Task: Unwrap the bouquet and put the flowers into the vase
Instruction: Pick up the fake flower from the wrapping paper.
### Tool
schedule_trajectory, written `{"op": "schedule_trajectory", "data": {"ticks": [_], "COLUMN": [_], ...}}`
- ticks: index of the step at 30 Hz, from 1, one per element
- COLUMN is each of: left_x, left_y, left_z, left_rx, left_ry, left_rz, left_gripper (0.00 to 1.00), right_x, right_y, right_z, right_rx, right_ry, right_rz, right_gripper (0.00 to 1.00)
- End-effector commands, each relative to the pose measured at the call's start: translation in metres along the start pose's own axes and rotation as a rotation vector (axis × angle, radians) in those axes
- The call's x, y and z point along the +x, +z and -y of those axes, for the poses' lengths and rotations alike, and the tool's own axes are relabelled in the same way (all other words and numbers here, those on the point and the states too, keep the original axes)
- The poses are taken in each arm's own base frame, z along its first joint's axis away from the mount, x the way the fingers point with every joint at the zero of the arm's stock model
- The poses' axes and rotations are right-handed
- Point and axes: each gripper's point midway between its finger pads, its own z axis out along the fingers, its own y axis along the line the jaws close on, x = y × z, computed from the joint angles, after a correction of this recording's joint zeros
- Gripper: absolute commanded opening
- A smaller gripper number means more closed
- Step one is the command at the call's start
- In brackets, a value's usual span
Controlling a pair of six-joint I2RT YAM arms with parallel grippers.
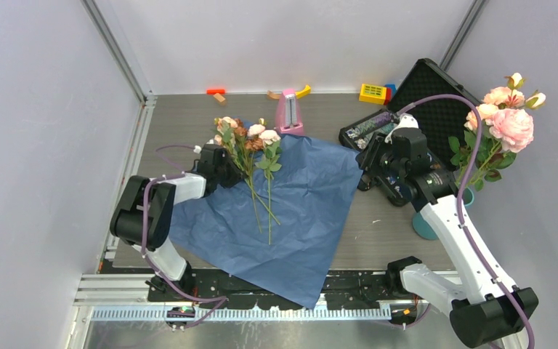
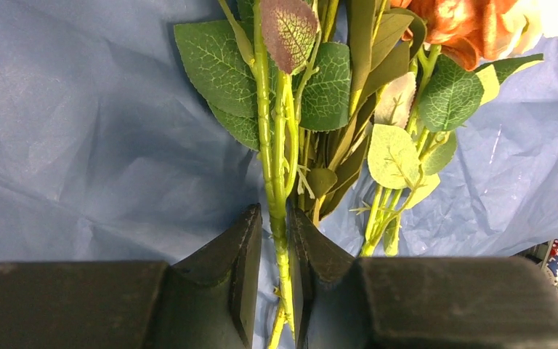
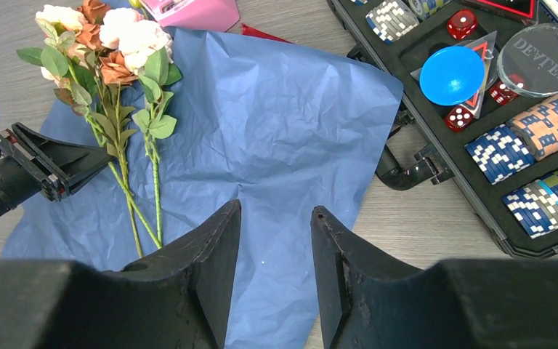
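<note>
The blue paper [image 1: 305, 218] lies spread flat on the tabletop [image 1: 378, 233], its near corner hanging past the front edge. A few flowers [image 1: 251, 149] lie on its left half, heads toward the far wall beside the pink metronome [image 1: 288, 113] and thin stems pointing toward the arms. The left claw [image 2: 276, 211] comes in low from the left. In its wrist view the fingers stand narrowly apart on either side of one green stem [image 2: 280, 145], just below the leaves. I cannot tell whether they actually pinch it. The right claw [image 3: 276, 207] hovers over the paper's right edge, spread and holding nothing. An open black case [image 3: 494, 145] of poker chips and dice sits to its right. The teal vase [image 1: 423, 225] stands at the right side of the tabletop, mostly hidden behind the right arm. Pink and peach roses [image 1: 508, 123] already rise from that spot, well apart from the flowers on the paper.
</note>
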Motion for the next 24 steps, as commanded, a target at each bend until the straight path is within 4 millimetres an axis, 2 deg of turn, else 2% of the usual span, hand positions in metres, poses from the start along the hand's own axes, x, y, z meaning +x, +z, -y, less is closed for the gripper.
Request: {"op": "schedule_trajectory", "data": {"ticks": [1, 8, 13, 15, 24], "left_x": [-0.014, -0.01, -0.009, -0.01, -0.027], "left_y": [0.006, 0.013, 0.015, 0.013, -0.016], "left_z": [0.016, 0.016, 0.013, 0.014, 0.023], "left_rx": [0.054, 0.067, 0.061, 0.067, 0.095], "left_ry": [-0.013, -0.032, -0.043, -0.051, -0.05], "left_rz": [0.037, 0.022, 0.019, 0.027, 0.118], "left_gripper": [0.22, 0.2, 0.08, 0.01, 0.0], "right_x": [-0.012, -0.01, -0.008, -0.008, -0.008], "right_y": [0.001, 0.002, 0.0, -0.001, -0.005], "right_z": [-0.007, -0.009, -0.008, -0.007, -0.009], "right_rx": [-0.008, -0.009, -0.004, -0.002, -0.007], "right_ry": [0.003, 0.0, 0.0, 0.0, -0.003], "right_rz": [0.043, 0.041, 0.046, 0.047, 0.051], "right_gripper": [0.46, 0.45, 0.45, 0.45, 0.45]}}
